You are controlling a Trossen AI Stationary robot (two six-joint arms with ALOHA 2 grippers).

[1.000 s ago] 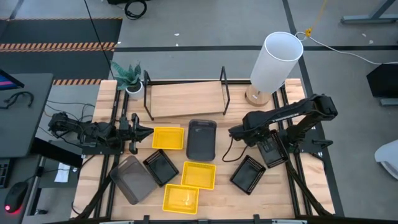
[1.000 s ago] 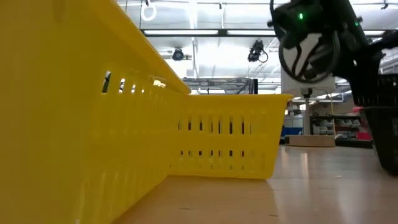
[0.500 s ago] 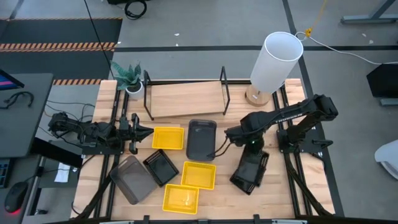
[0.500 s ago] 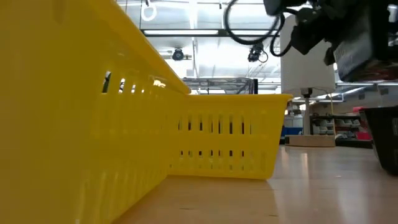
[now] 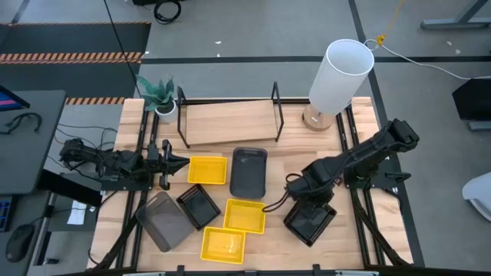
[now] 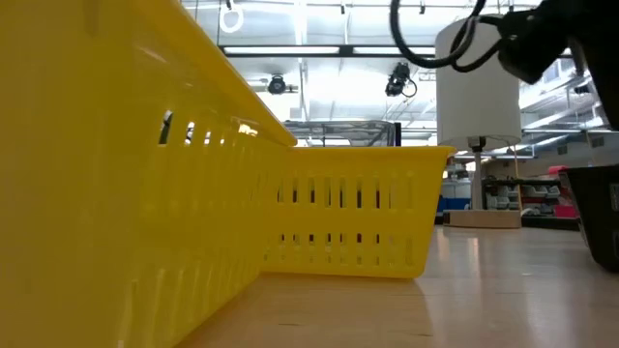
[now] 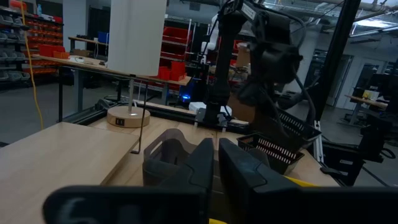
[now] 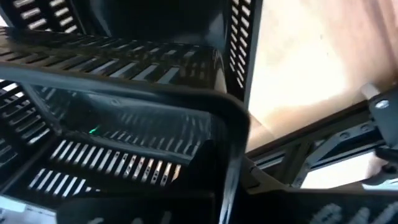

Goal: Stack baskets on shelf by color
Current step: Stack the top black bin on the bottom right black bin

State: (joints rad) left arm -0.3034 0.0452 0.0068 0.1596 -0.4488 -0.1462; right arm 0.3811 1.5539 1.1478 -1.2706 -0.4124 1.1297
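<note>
My right gripper [image 5: 311,199] is over the table's right near part, shut on a small black perforated basket [image 8: 124,162]. That basket sits in or just over a second black basket [image 5: 311,224]; I cannot tell whether it rests there. My left gripper [image 5: 182,162] waits shut at the left, beside a yellow basket [image 5: 207,170]. Two more yellow baskets [image 5: 245,216] [image 5: 223,245], a dark grey one [image 5: 248,171], a translucent grey one [image 5: 163,220] and another black one [image 5: 199,206] lie flat on the table. The shelf [image 5: 229,123] stands at the far side. My right gripper holds the black basket by its rim [image 8: 186,102] at the far end, slanting down from the table's far right. The basket itself hides the fingers, so the kind of hold does not show. It stays roughly level over the second black basket.
A white cylinder lamp [image 5: 340,73] stands on a wooden base at the far right, next to the shelf's right wire frame [image 5: 276,111]. A small potted plant [image 5: 159,96] is at the far left corner. Bare wood lies to the right of the black baskets.
My right gripper has carried the black basket from the table's right side toward the near edge. The basket has turned about and now sits over the second black basket instead of farther back and to the right.
</note>
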